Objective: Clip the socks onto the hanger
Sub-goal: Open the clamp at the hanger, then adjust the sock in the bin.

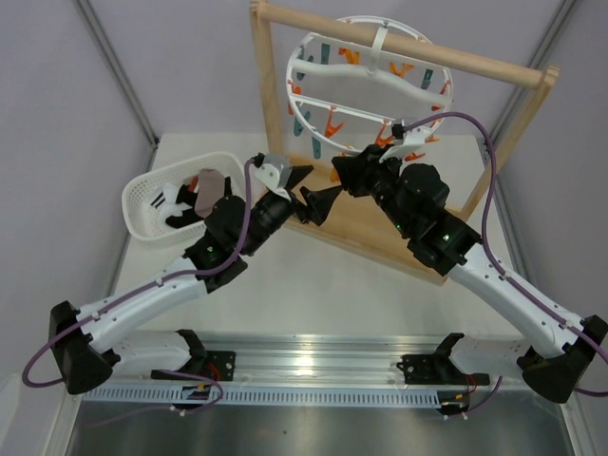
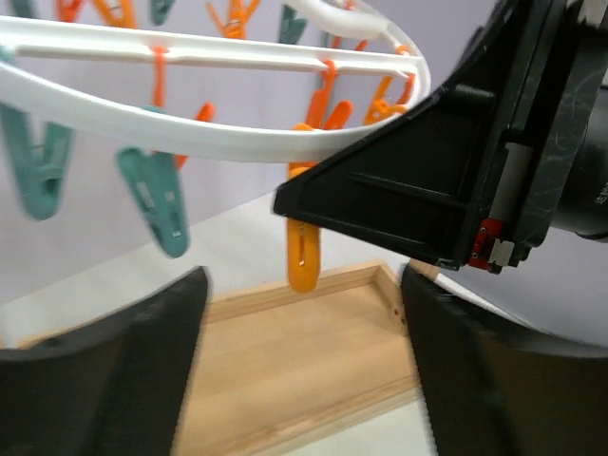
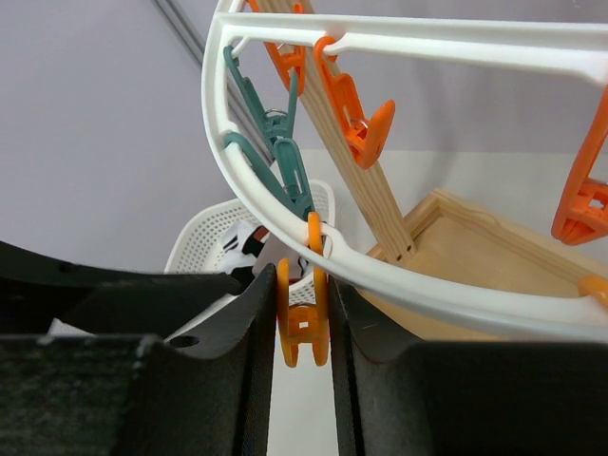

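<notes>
The hanger, a round white ring with orange and teal clips, hangs from the wooden rack. My right gripper is at its lower rim, shut on an orange clip and pinching the clip's handles between its fingers. My left gripper is open and empty just left of it, facing that same clip. In the left wrist view, my left gripper has wide jaws with the clip's lower tip between them. A taupe sock lies in the white basket; a striped cuff shows there too.
The wooden rack stands at the back on a tray-like wooden base. The white mesh basket sits at the left with black socks with white stripes. Teal clips dangle near my left gripper.
</notes>
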`<act>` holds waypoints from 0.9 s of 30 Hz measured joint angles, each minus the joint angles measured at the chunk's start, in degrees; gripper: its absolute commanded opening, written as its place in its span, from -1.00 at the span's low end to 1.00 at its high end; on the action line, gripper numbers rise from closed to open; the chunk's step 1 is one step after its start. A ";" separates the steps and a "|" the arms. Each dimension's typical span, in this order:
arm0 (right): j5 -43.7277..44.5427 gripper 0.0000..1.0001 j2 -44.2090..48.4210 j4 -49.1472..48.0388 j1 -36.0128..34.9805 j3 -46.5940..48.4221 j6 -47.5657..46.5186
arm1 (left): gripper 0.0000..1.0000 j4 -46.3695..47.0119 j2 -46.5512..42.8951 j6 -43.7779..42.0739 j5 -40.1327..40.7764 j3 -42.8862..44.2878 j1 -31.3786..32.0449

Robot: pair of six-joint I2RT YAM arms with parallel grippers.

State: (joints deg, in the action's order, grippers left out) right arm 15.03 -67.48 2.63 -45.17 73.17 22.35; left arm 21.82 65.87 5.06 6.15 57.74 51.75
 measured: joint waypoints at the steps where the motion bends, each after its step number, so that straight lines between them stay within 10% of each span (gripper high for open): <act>1: 0.39 -1.00 0.00 -0.02 0.02 -0.26 0.15 | 0.87 -1.22 -1.07 0.24 0.74 0.00 0.00; 9: 2.54 -1.00 0.09 -0.79 0.02 -1.22 0.59 | 0.99 -18.91 -9.49 7.10 9.29 2.27 -1.92; 15: 2.60 -1.00 0.59 -0.76 0.02 -1.49 0.57 | 0.99 -37.73 -11.02 17.49 10.69 4.26 -15.26; 27: 1.53 -1.00 2.19 -0.15 0.22 -2.58 0.11 | 0.99 -57.68 11.17 22.51 13.16 13.86 -32.37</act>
State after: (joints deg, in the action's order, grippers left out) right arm 16.56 -65.30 2.48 -44.95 70.59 22.46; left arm -35.86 77.03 27.57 19.31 71.59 19.38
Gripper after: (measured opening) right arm 0.273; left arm 0.994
